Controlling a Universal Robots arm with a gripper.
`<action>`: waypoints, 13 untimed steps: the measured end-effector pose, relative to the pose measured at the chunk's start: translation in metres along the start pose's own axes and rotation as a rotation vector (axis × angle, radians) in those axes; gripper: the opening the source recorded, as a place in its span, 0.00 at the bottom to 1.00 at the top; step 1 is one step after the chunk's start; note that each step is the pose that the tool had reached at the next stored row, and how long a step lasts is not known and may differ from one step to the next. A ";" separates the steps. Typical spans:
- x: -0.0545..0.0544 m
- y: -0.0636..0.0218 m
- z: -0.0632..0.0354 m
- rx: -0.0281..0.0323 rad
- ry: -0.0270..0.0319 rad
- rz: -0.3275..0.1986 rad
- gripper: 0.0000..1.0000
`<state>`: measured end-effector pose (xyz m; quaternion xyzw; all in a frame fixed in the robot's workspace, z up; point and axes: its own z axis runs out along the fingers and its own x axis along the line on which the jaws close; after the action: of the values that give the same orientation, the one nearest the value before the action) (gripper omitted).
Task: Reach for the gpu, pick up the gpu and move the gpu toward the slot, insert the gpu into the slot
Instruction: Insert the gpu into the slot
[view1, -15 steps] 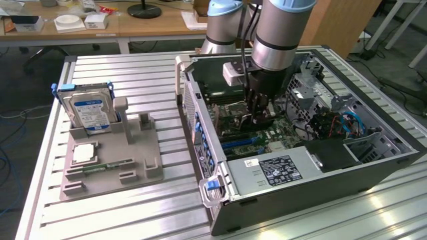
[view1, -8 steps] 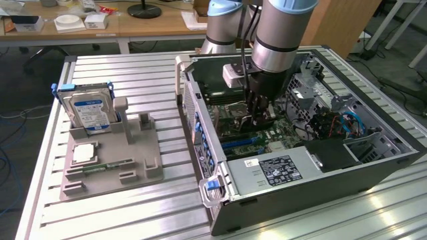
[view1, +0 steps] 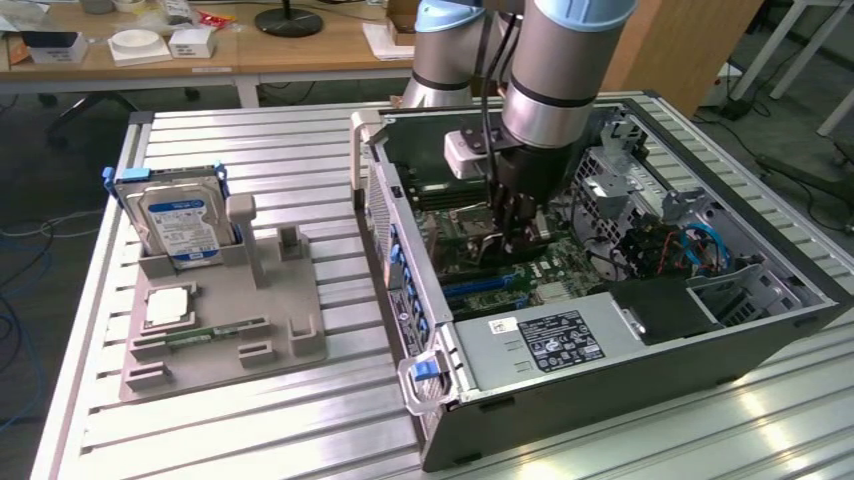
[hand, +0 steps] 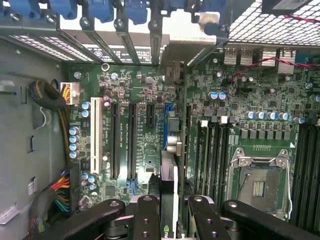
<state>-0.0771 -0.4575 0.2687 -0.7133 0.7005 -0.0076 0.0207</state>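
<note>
surface: slatted metal table (view1: 267, 140) | on it: open computer case (view1: 641, 370); grey fixture tray (view1: 214, 345)

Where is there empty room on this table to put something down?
The ribbed table is bare behind the hard drive and along the near edge before the grey tray. Inside the computer case it is crowded: the arm, the gpu, boards and cables.

The exterior view looks down at a slant from above the surface (view1: 267, 150), some way off, and takes in the whole open case (view1: 641, 380) and the arm (view1: 567, 70). The wrist view looks straight into the case from close, past the tool (hand: 173, 212). Both views see the motherboard (view1: 554, 268).
</note>
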 end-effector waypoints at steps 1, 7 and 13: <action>0.000 0.0008 0.0004 0.0000 0.0001 0.000 0.27; 0.001 0.0047 0.0104 0.0077 0.0007 0.000 0.27; 0.002 0.0059 0.0109 0.0077 0.0009 -0.001 0.27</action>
<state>-0.0825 -0.4593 0.2575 -0.7134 0.7003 -0.0106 0.0231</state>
